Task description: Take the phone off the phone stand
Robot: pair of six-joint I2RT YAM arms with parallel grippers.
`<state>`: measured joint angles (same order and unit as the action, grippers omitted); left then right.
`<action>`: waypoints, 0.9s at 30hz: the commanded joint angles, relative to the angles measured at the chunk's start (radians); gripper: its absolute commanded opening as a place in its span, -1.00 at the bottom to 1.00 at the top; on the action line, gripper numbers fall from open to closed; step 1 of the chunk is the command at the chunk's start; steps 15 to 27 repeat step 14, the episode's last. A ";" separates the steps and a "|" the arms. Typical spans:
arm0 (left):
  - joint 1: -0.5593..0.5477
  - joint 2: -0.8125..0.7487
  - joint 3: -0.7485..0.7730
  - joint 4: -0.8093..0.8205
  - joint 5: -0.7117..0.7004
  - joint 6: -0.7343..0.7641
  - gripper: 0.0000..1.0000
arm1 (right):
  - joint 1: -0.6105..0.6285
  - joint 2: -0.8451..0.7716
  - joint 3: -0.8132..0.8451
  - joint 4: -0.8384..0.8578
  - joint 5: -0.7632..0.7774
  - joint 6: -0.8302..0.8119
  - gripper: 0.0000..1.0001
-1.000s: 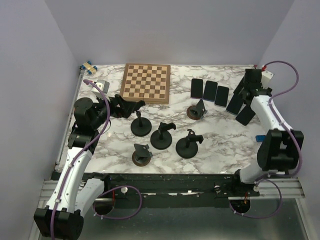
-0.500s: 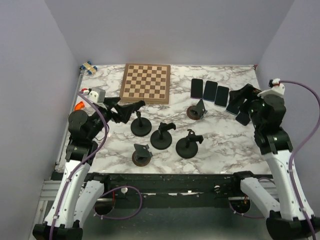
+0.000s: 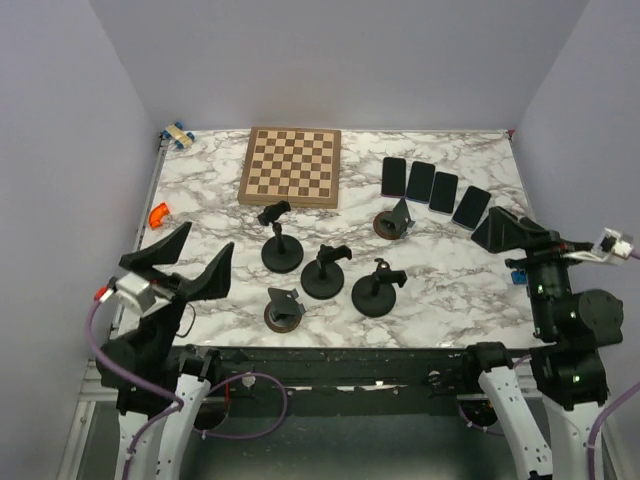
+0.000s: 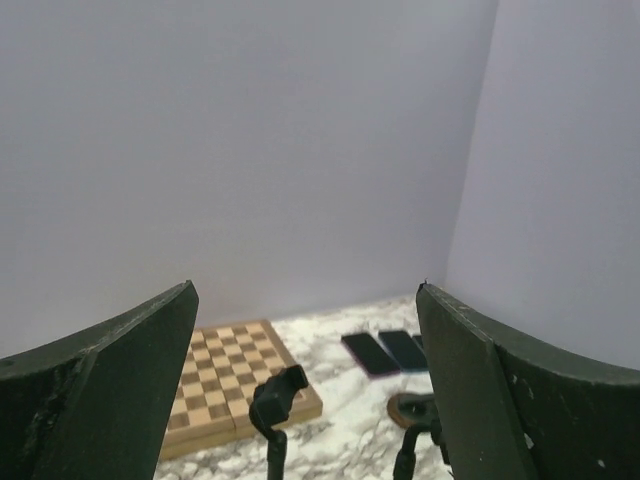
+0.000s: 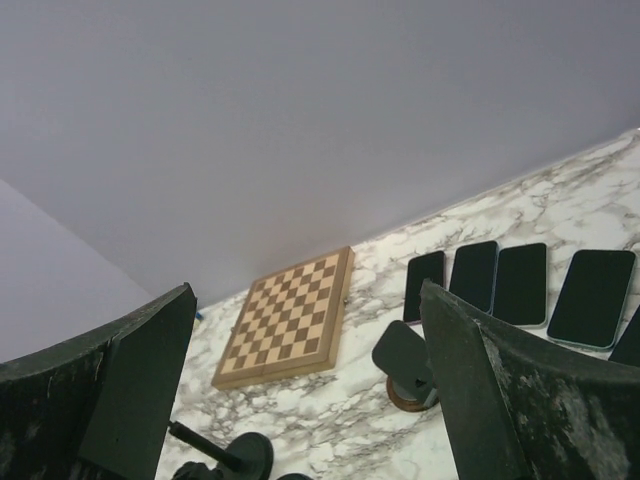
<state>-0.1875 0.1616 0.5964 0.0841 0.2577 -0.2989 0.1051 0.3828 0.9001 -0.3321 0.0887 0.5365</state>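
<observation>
Several dark phones (image 3: pixel 432 187) lie flat in a row at the back right, also in the right wrist view (image 5: pixel 520 283). Several black phone stands (image 3: pixel 325 270) stand mid-table. None shows a phone in it. The brown-based stand (image 3: pixel 393 220) shows in the right wrist view (image 5: pixel 405 365). My left gripper (image 3: pixel 207 238) is open and empty, raised over the near left edge, its jaws wide apart in the left wrist view (image 4: pixel 305 290). My right gripper (image 3: pixel 500 230) is open and empty, raised at the near right (image 5: pixel 307 290). It hides part of the last phone in the top view.
A wooden chessboard (image 3: pixel 291 166) lies at the back centre. A small orange object (image 3: pixel 158 213) sits at the left edge, a yellow-and-blue item (image 3: pixel 178 133) in the back left corner, a blue item (image 3: pixel 517 275) at the right edge. Walls close in three sides.
Both arms have pulled back toward the near edge and lifted. The left gripper left the back-left stand; the right gripper left the row of phones. Both are empty.
</observation>
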 commanded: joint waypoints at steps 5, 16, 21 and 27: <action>-0.003 -0.333 -0.070 -0.113 -0.212 -0.090 0.97 | 0.002 -0.261 -0.137 0.025 0.085 0.086 1.00; -0.003 -0.328 -0.020 -0.169 -0.202 -0.077 0.97 | 0.002 -0.252 -0.118 -0.013 0.116 0.043 1.00; -0.003 -0.328 -0.020 -0.169 -0.202 -0.077 0.97 | 0.002 -0.252 -0.118 -0.013 0.116 0.043 1.00; -0.003 -0.328 -0.020 -0.169 -0.202 -0.077 0.97 | 0.002 -0.252 -0.118 -0.013 0.116 0.043 1.00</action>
